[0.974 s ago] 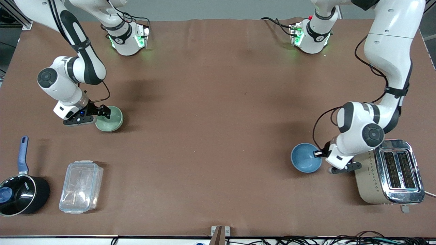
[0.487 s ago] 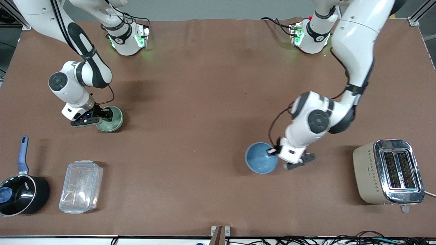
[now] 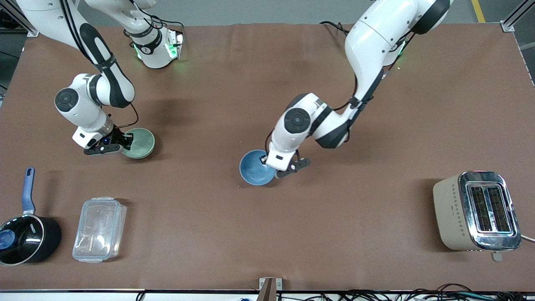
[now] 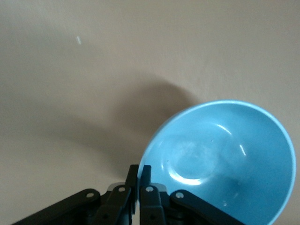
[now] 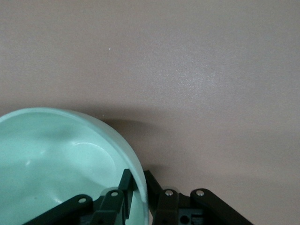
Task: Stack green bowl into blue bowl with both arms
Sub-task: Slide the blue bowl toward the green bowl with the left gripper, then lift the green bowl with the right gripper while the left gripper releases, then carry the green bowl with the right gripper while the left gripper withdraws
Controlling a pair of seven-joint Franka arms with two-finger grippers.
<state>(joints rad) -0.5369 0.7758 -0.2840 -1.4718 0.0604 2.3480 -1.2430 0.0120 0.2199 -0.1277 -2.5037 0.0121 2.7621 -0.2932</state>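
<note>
The blue bowl (image 3: 256, 168) is held tilted over the middle of the table by my left gripper (image 3: 271, 165), which is shut on its rim. In the left wrist view the bowl (image 4: 225, 159) opens toward the camera, and the left gripper (image 4: 140, 172) pinches its rim. The green bowl (image 3: 139, 143) is toward the right arm's end of the table. My right gripper (image 3: 123, 141) is closing on its rim. In the right wrist view the right gripper (image 5: 139, 180) has one finger inside and one outside the green bowl's wall (image 5: 61, 154).
A beige and chrome toaster (image 3: 476, 211) stands toward the left arm's end, near the front camera. A clear lidded plastic container (image 3: 99, 229) and a black saucepan with a blue handle (image 3: 25, 232) sit toward the right arm's end, nearer the camera than the green bowl.
My left arm has carried the blue bowl from beside the toaster to the middle of the table. My right gripper with the green bowl has shifted only slightly.
</note>
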